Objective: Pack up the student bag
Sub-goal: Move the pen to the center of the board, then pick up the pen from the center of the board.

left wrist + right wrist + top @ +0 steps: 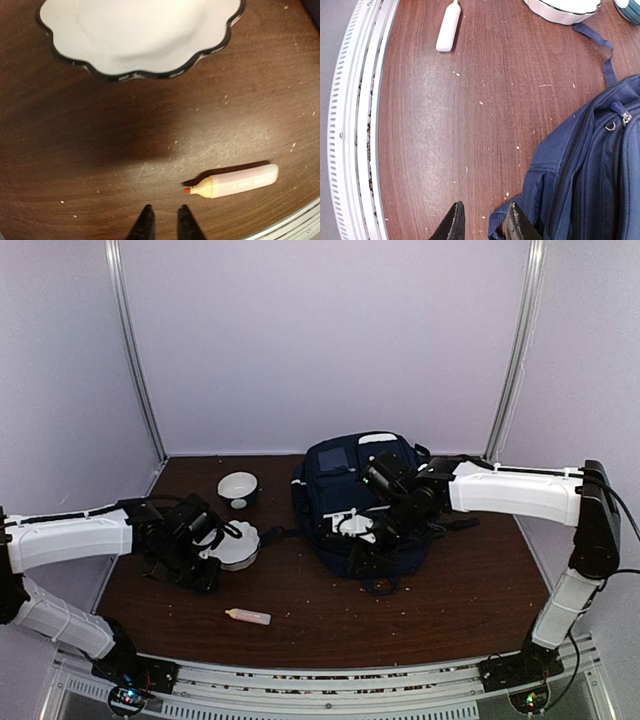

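Brown table: marker unpacked. Left end effector narrowly parted, empty, near it; right end effector spread beside student bag. Next, likely: descend, pinch marker.

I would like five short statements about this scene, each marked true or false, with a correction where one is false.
1. The highlighter lies on the table, outside the bag. True.
2. The left gripper holds the highlighter. False: its fingers are empty, and the highlighter lies apart from them.
3. The plate has a wavy dark rim. True.
4. The bowl stands on the plate. False: it stands on the table, apart from the plate.
5. The right gripper hovers over the bowl. False: it is at the bag's edge.
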Available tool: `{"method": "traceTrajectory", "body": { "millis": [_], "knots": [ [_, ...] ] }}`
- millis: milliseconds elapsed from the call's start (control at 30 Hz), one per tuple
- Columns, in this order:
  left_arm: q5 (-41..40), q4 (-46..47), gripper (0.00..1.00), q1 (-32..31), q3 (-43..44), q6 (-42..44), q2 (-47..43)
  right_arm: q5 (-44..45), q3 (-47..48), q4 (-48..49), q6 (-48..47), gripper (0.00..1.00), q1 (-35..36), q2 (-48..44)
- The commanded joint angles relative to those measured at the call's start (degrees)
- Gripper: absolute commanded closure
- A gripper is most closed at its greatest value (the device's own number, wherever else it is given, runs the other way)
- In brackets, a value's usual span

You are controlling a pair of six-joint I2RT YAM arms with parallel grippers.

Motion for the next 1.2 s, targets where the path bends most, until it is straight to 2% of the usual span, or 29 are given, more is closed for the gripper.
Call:
{"method": "traceTrajectory", "body": {
  "millis": [0,67,200,467,700,1033,1167],
  "knots": [
    [-1.21,1.88,0.89,1.05,-2.97,-6.61,1.1,-1.81,1.6,-1.35,1.99,0.71,0.85,1.81],
    [-0.67,3.26,0.95,1.34,-3.51,-6.28,2.49,-1.77,1.36,-1.51,2.07,0.71,1.3,2.06],
    [0.51,5.84,1.0,1.37,-4.02,-4.76,5.15,-1.72,0.52,-1.6,2.1,0.71,1.72,2.03],
    [8.25,14.36,1.0,1.28,-8.77,-4.99,6.76,-1.53,0.24,-1.08,2.28,0.71,1.98,1.98],
    [10.15,15.52,1.0,-0.29,-9.14,-5.54,8.34,-1.48,0.15,-1.0,2.1,0.71,2.05,2.05],
    [14.2,20.49,1.0,-7.93,-2.29,-5.15,14.49,-0.65,-1.07,-0.64,1.8,0.71,2.0,1.16],
    [12.47,19.22,1.0,-9.53,0.08,-3.8,15.19,-0.75,-1.25,-0.8,2.09,0.71,2.08,0.98]
  ]
}}
